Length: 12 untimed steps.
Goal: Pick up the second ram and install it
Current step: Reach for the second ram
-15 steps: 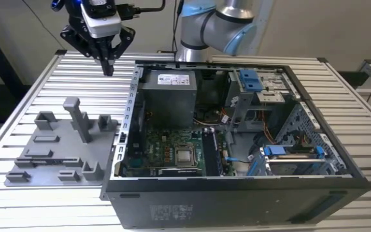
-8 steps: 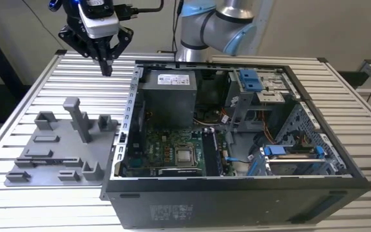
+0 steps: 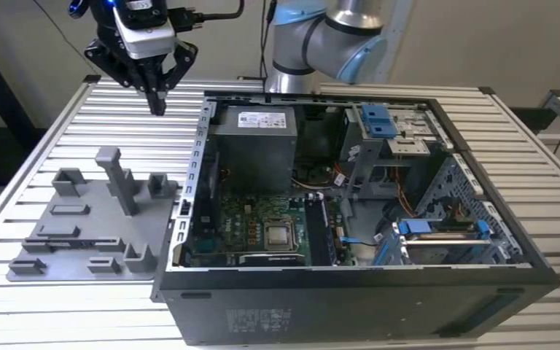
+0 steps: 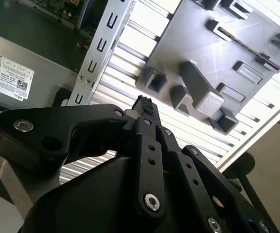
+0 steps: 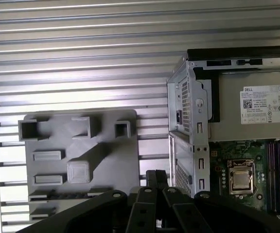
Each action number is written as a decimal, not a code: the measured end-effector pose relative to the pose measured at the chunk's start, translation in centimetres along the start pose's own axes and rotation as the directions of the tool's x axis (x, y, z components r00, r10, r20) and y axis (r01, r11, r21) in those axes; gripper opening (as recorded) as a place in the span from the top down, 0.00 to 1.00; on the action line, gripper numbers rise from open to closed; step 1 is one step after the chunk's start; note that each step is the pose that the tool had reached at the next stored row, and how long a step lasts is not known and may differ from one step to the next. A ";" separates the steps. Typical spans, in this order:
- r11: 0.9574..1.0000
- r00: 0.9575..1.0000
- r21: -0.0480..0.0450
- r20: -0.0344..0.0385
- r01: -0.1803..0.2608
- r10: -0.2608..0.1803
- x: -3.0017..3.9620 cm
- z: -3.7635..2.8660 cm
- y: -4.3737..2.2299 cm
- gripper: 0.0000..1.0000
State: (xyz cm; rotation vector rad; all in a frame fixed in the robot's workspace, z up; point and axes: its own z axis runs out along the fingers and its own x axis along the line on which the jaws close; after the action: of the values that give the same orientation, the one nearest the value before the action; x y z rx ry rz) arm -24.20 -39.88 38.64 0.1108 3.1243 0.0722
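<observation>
Exterior view: noted the gripper (image 3: 157,108) raised above the slatted table (image 3: 27,146), toward the exterior view's left, fingers pinched together to a point with nothing between them. Logged the grey fixture plate (image 3: 100,219) flat on the table, just beside the open computer case (image 3: 358,313). Spotted a thin dark strip, taken for the second ram (image 3: 64,245), on edge in a long slot of that plate, well apart from the gripper. Second wrist view: gripper (image 4: 144,104) closed and empty over the fixture plate (image 4: 193,43); second ram (image 4: 247,46) as a dark line in its slot, board and chips not discernible. First wrist view: closed gripper (image 5: 155,174) between fixture plate (image 5: 115,160) and computer case (image 5: 193,121); second ram (image 5: 57,194) in the long slot.
</observation>
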 end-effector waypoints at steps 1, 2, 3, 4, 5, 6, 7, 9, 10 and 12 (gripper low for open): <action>1.000 1.000 0.000 0.000 0.000 0.000 0.06 0.00 0.00 0.89; 1.000 1.000 0.000 0.000 0.000 0.000 0.13 0.00 -0.01 0.89; 1.000 1.000 0.000 0.000 0.000 0.000 0.22 0.01 -0.02 0.89; 1.000 1.000 0.000 0.000 0.000 0.000 0.36 0.01 -0.03 0.89; 1.000 1.000 0.000 0.000 0.000 0.000 0.57 0.00 -0.04 0.89; 1.000 1.000 0.000 0.000 0.000 0.000 0.85 0.00 -0.06 0.89; 1.000 1.000 0.000 0.000 0.000 0.000 1.17 0.00 -0.08 0.89; 1.000 1.000 0.000 0.000 0.000 0.000 1.97 -0.01 -0.14 0.89; 1.000 1.000 0.000 0.000 0.000 0.000 2.37 -0.01 -0.17 0.89; 1.000 1.000 0.000 -0.001 0.000 0.000 3.15 -0.02 -0.22 0.89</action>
State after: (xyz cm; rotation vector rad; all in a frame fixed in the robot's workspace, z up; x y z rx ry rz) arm -27.36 -39.88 38.61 0.1109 3.1254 0.0721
